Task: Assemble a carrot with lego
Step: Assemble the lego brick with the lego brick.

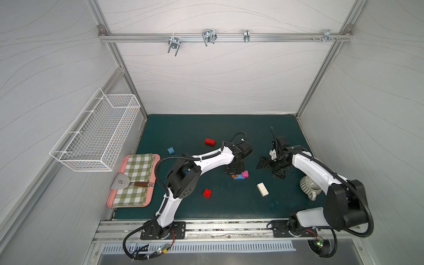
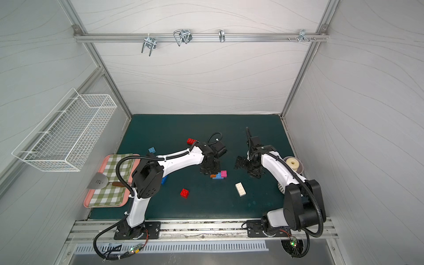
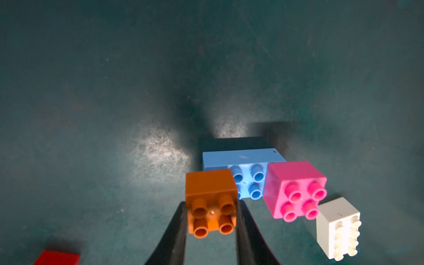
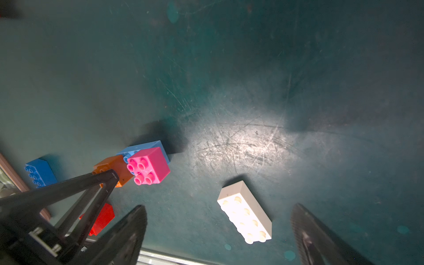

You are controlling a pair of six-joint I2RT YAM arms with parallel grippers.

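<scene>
Down on the green mat (image 1: 229, 206), mid-table, sits what we've got of the carrot (image 1: 240, 175): a light blue brick (image 3: 243, 158) with a pink brick (image 3: 296, 183) on one end and an orange brick (image 3: 210, 183) at the other. The left gripper (image 3: 211, 206) is clamped tight on the orange brick, one finger per side. We can't tell if it's pressed fully home, since the orange hides the joint. The right gripper (image 4: 219, 207) is spread wide with nothing in it. The white brick (image 4: 245, 213) shows between its fingers in the right wrist view, lying flat near the carrot and not touching it.

Hard-to-see stuff: a dark blue brick (image 2: 163, 180) is mostly tucked under the left arm's elbow in a top view. The far red brick (image 1: 210, 141) lies just beside the left wrist, and the near red brick (image 1: 207, 192) is out in the open. A ribbed cup (image 1: 308, 185) is half hidden behind the right arm.

Containers: the pink tray (image 1: 110, 200) holds a folded green-checked cloth (image 1: 137, 169) with a spatula (image 1: 128, 183) lying on it. A dark bowl (image 2: 302, 169) by the right arm has something round and cream-coloured in it, and we can't make out what. A white wire basket (image 1: 96, 137) hangs on the left wall.
</scene>
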